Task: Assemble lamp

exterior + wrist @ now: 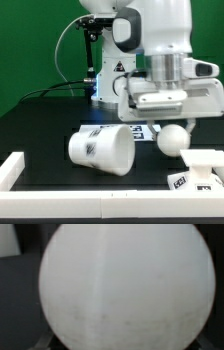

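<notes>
Slippage looks likeliest; tool (168,122) is clamped on the smooth, round bulb (172,139); it may twist before reaching the base (196,172).

Smooth matt white plastic bulb (125,286) and shade (102,148), matt black table top (40,125)

place: robotics lab bench, judged from the exterior view.
arm: a large white robot arm (150,40) is seen mounted at the back of the table, with a triangular warning label (120,67) stuck on its foot.
table: a matte black top (40,125) is edged by a white rail (12,165).
backdrop: a plain green screen (30,40) is seen behind the rig.
wiring: loose black cables (60,55) are looped beside the arm's foot.
tracking: square black-and-white tags are carried by the shade (100,148), the base (195,172) and the marker board (140,131).
</notes>
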`<action>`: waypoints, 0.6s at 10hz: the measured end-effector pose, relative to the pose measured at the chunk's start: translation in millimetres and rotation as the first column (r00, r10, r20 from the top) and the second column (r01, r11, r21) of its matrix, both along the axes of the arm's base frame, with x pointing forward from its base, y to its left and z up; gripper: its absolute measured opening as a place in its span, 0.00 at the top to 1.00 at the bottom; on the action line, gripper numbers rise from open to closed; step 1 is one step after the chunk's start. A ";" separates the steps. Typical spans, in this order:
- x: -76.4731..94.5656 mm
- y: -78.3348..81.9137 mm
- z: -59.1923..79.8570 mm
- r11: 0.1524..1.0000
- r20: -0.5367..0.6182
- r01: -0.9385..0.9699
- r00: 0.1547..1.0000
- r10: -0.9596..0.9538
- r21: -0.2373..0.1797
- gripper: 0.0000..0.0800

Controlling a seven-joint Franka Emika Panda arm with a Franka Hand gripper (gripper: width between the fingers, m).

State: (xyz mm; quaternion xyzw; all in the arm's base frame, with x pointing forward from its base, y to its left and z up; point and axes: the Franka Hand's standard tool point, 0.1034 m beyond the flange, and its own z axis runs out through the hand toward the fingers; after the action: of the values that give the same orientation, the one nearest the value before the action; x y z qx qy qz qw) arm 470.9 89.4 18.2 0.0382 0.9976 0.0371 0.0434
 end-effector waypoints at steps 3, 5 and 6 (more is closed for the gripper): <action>-3.7 -11.9 -2.9 0.999 -0.030 0.035 0.999 -0.035 -0.016 0.47; -3.0 -13.3 -3.8 1.000 -0.022 0.008 1.000 -0.009 -0.011 0.47; 0.5 -14.0 -4.2 0.999 0.003 -0.037 0.999 0.037 0.008 0.47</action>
State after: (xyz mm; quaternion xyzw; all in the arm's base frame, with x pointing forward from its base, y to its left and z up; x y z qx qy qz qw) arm 471.3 75.4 14.0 0.0199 0.9980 0.0419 0.0437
